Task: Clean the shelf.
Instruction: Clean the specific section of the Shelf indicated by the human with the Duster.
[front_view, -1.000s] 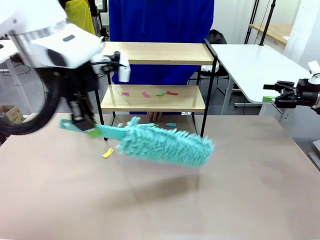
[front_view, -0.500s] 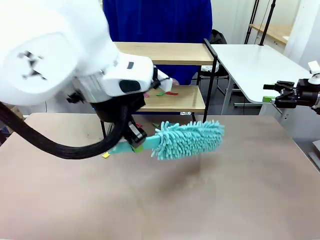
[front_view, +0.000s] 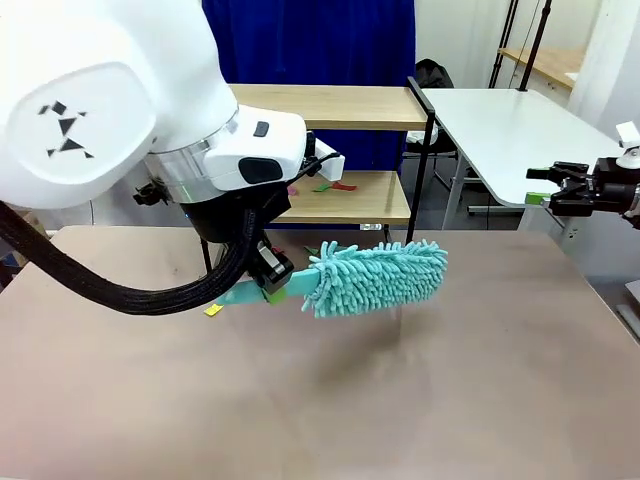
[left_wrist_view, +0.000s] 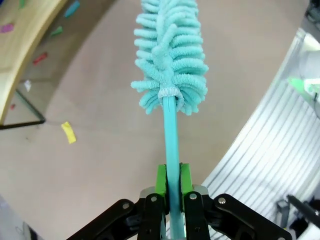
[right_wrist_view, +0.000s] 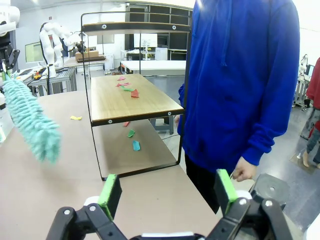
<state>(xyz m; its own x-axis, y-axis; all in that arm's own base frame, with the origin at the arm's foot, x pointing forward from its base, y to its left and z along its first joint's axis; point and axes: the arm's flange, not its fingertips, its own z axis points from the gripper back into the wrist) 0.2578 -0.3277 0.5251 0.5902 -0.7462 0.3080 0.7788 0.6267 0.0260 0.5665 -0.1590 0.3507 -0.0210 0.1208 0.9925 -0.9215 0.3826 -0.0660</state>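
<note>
Teal chenille makes up the head of the duster (front_view: 375, 277) — soft, fluffy and surely light, so it should bend around edges rather than knock anything. Its thin plastic handle is the place to hold it, and the left gripper (left_wrist_view: 171, 187) has it there, green pads pinched tight on the stem just behind the head. The shelf (front_view: 330, 105) stands at the far edge of the table (front_view: 450, 400), with a person (right_wrist_view: 240, 75) in a blue top right behind it. Its wooden boards look stiff, but the thin black frame seems light enough to shift under a hard push, so gentle strokes suit it. Coloured scraps (front_view: 335, 186) lie on the lower board, more sit under the shelf, and a yellow scrap (front_view: 213, 310) lies in front of its left leg.

A second ago the duster hung lower and drooped away from the shelf; now the arm has swung in and the head is raised, nearly level, just in front of the lower board. The right gripper (right_wrist_view: 167, 190) remains well off to the shelf's right — fingers spread wide, holding nothing.
</note>
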